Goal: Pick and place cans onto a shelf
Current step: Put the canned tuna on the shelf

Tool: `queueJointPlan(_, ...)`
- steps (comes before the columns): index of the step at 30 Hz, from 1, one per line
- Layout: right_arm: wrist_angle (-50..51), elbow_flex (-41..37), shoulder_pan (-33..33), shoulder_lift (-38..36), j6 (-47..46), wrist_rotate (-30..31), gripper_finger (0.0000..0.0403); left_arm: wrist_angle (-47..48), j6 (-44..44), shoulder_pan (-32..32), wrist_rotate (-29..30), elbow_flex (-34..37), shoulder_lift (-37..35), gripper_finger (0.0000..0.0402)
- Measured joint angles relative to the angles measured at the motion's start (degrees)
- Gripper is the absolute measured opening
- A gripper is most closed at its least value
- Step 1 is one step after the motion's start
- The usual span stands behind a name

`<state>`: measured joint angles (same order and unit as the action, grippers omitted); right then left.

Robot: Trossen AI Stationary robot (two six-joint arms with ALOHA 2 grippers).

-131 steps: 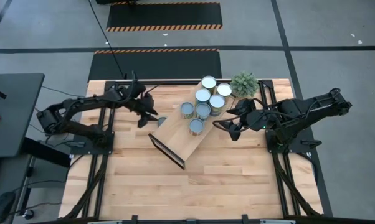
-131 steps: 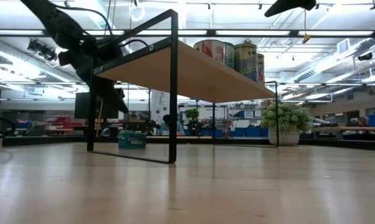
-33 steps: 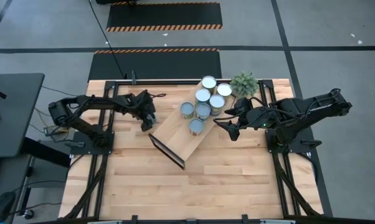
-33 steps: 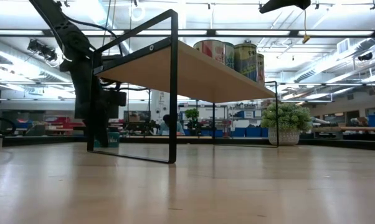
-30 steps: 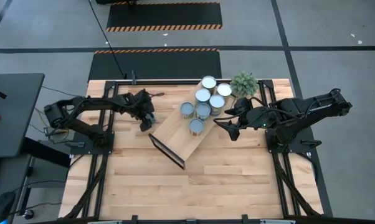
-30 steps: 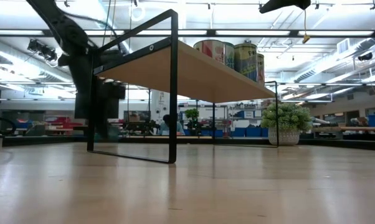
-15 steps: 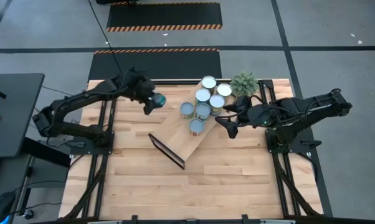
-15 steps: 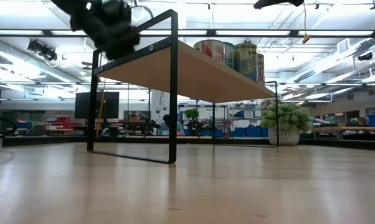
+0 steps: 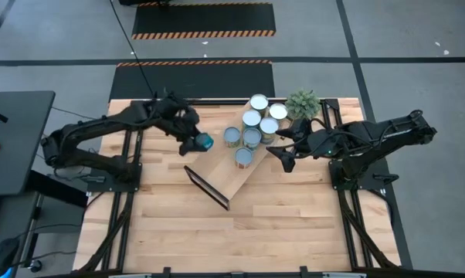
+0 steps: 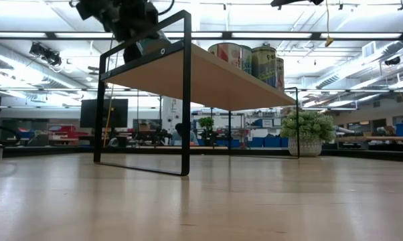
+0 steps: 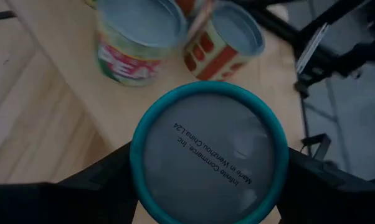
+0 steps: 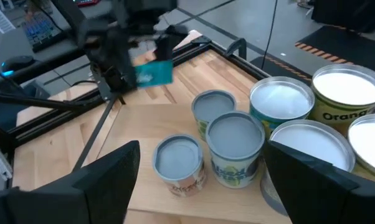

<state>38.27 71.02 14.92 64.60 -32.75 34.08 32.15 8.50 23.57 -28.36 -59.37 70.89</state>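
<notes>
Teal can [image 9: 205,141]: gripped in the left end effector [image 9: 200,142], held in the air above the low-end part of the shelf [image 9: 217,162], its grey base facing the left wrist camera [image 11: 209,155].
Left end effector: fingers clenched on either side of the teal can, up near the shelf's dark end frame [image 10: 186,94] in the low view.
Cans on shelf [image 9: 252,123]: seven stood clustered on the far half of the plank, tops white or grey.
Right end effector [image 9: 285,159]: hovered just beside the shelf's right edge, fingers spread, nothing between them.
Potted plant [image 9: 303,103]: on the tabletop [image 9: 240,232] beside the cans.
</notes>
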Motion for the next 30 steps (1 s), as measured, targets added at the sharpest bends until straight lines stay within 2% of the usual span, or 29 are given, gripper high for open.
queueJointPlan(4,-0.1,0.0,0.0,0.0,0.2,0.8,0.0348,0.0,2.9,-5.7,8.4,0.0,0.0,0.0290)
queueJointPlan(8,-0.1,0.0,0.0,0.0,0.2,0.8,0.0348,0.9,4.8,-9.7,14.0,-0.1,0.3,0.0290)
queueJointPlan(14,-0.1,0.0,0.0,0.0,0.0,0.8,0.0348,1.8,7.4,-13.5,17.8,-0.1,2.5,0.0290)
queueJointPlan(19,-0.1,0.0,0.0,0.0,0.0,0.8,0.0348,2.9,7.8,-15.5,18.4,-0.3,5.0,0.0290)
queueJointPlan(30,-0.2,0.0,0.0,0.0,-0.5,0.8,0.0348,9.6,4.2,-18.7,23.5,-8.1,11.9,0.0290)
